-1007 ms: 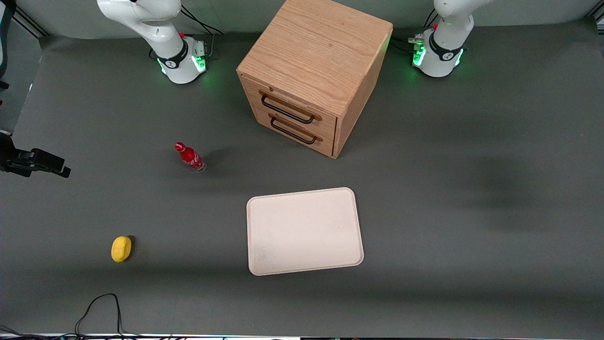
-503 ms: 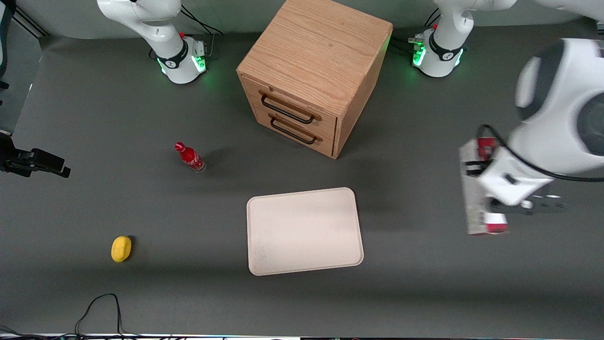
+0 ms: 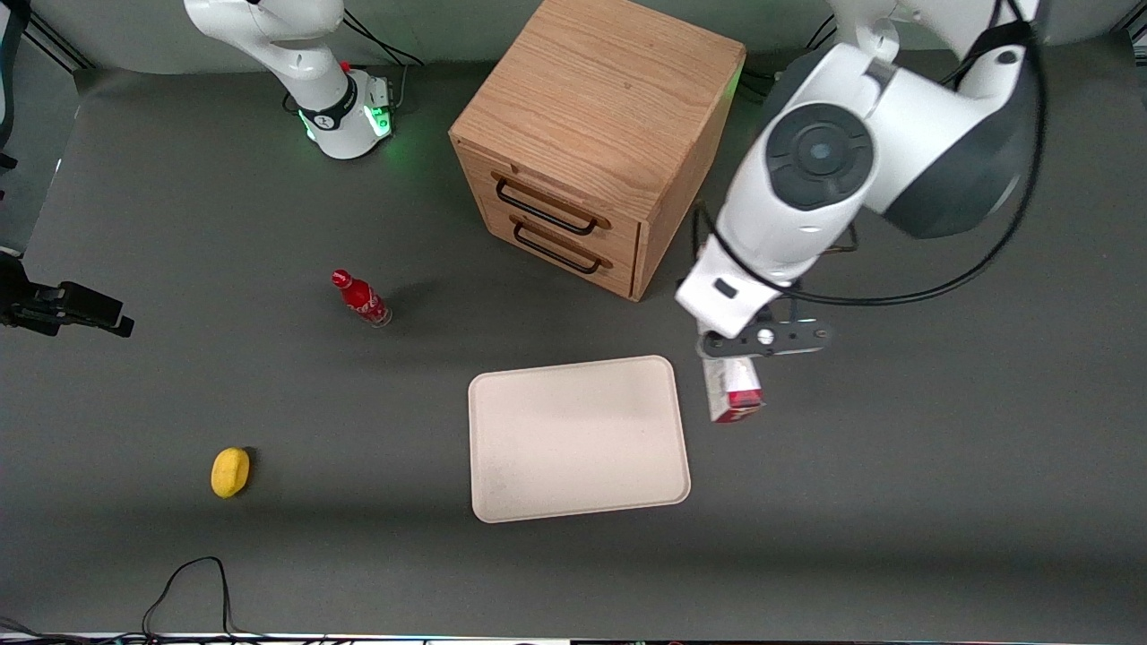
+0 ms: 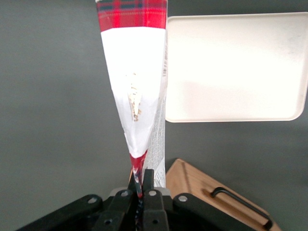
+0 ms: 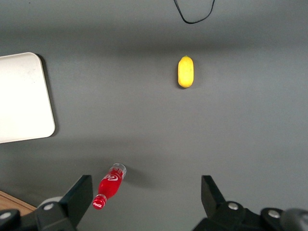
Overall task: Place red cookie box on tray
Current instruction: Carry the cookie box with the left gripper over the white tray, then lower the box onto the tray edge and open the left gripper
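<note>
Dark grey matting covers the table. At the front view's lower left lies a yellow lemon-like fruit (image 3: 230,472), above it toward centre a small red bottle (image 3: 361,299), and at upper centre a wooden drawer cabinet (image 3: 599,143). The tray (image 3: 579,438) lies bare at lower centre. Right of it hangs the gripper (image 3: 730,358), its jaws clamped together on one end of the red cookie box (image 3: 734,391), which dangles clear of the mat just beside the tray's rim. Half a second ago the box was well out toward the working arm's end of the table; a second ago neither arm nor box showed. So the carry looks nearly done. Between box and tray nothing stands; the cabinet's corner sits close to the arm, the only tight edge.
</note>
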You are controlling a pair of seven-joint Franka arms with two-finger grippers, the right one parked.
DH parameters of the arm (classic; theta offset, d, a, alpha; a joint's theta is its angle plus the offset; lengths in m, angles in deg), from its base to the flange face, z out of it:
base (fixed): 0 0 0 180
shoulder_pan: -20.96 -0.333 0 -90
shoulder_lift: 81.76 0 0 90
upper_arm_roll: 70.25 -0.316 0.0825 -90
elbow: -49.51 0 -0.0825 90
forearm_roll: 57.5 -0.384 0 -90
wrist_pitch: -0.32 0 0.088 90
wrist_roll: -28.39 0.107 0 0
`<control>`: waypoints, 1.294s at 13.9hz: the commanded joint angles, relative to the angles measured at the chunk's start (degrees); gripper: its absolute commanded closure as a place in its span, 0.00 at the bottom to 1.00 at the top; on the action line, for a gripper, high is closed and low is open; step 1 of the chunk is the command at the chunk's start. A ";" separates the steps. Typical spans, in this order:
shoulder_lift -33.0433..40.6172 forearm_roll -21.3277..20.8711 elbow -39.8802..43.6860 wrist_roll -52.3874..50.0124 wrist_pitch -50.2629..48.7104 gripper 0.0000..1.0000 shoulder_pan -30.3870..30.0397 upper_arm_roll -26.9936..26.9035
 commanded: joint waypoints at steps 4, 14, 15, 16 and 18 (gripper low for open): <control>-4.62 0.24 0.58 -3.65 5.66 1.00 1.78 -0.32; -17.37 -2.22 -6.54 -3.20 22.45 1.00 1.69 -1.89; -17.90 -2.22 -6.54 -3.38 23.59 1.00 1.95 -2.42; -18.34 -2.30 -6.54 -3.47 24.74 1.00 2.04 -2.86; -19.13 -3.18 -6.54 -3.29 25.19 1.00 1.96 -3.30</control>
